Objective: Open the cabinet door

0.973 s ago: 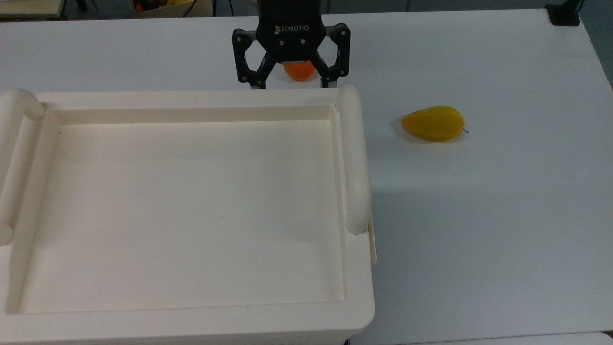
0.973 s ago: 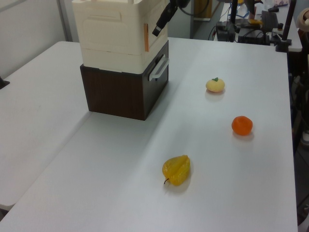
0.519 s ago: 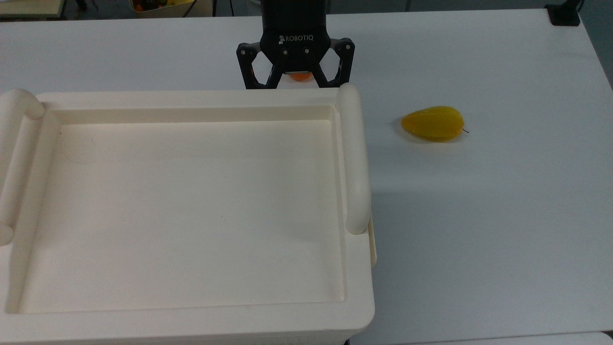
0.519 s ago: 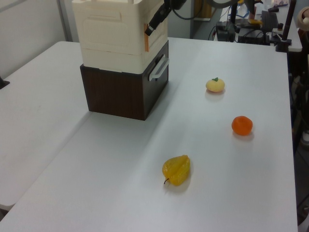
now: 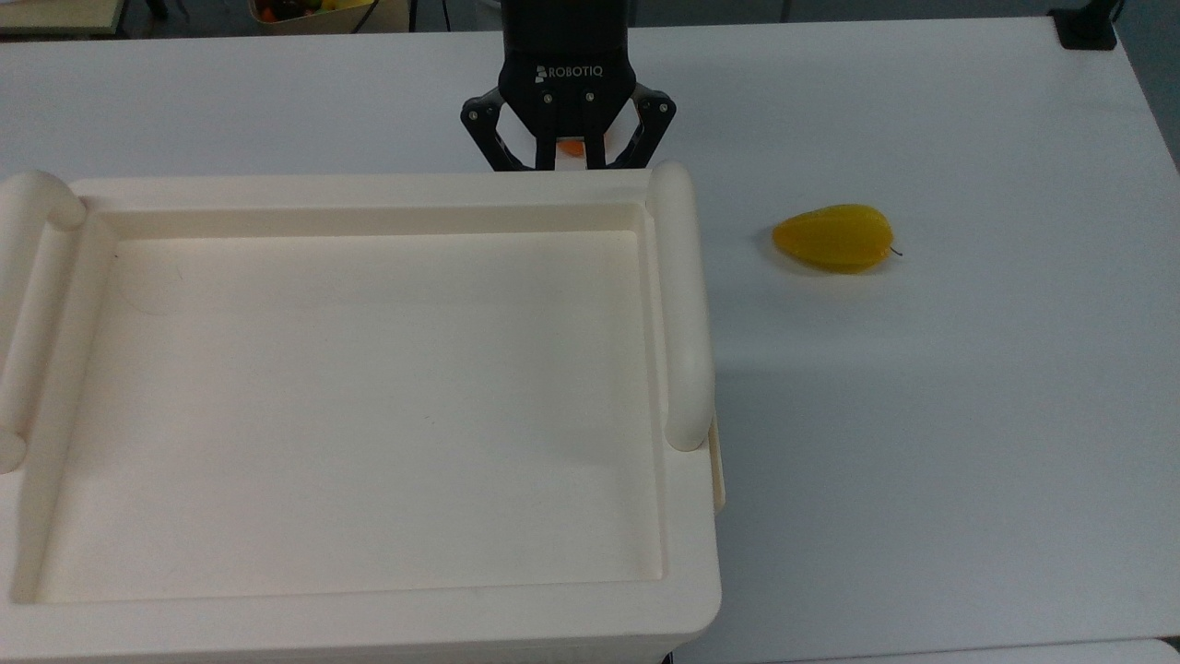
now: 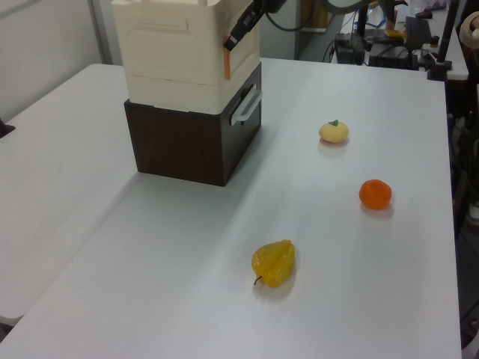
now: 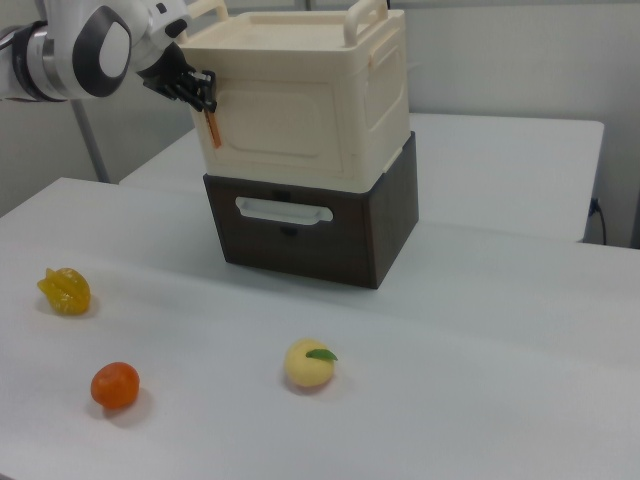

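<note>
Cream-white cabinet door (image 7: 283, 128) looks flush, reddish-edged, the tool (image 7: 203, 92) seemingly pinched on that edge.

The cream-white cabinet (image 7: 300, 100) stands upright on a dark brown box. Its door (image 7: 275, 125), a flat panel with a recessed face, is closed, facing the right view's near side.

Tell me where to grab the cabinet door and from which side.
Grip the small orange tab on the cabinet door edge, at the right view's left. It sticks out from the flat panel, so the gripper should probably close on it from that corner.
</note>
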You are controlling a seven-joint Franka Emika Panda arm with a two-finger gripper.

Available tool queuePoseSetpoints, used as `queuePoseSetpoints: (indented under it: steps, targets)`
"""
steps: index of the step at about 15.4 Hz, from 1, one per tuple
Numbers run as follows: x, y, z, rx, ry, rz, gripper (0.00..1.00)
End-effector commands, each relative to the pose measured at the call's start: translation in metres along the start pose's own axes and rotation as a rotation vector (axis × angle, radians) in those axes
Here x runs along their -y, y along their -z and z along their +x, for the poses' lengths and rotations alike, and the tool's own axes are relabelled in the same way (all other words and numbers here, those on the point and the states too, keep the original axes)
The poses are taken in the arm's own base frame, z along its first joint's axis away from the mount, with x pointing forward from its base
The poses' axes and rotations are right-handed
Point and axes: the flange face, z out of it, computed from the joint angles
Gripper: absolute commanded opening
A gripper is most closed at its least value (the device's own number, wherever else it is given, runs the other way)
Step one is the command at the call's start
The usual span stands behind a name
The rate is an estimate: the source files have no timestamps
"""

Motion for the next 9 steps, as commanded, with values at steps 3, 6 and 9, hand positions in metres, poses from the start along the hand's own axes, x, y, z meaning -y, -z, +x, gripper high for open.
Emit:
queuePoseSetpoints:
  steps: [3, 6, 9]
  targets:
    - [0.001, 0.006, -0.001, -0.004, -0.012, -0.01, 0.11]
    - [0.0, 0.006, -0.005, 0.041, -0.016, -0.015, 0.11]
    - [0.0, 0.012, -0.01, 0.098, -0.017, -0.019, 0.11]
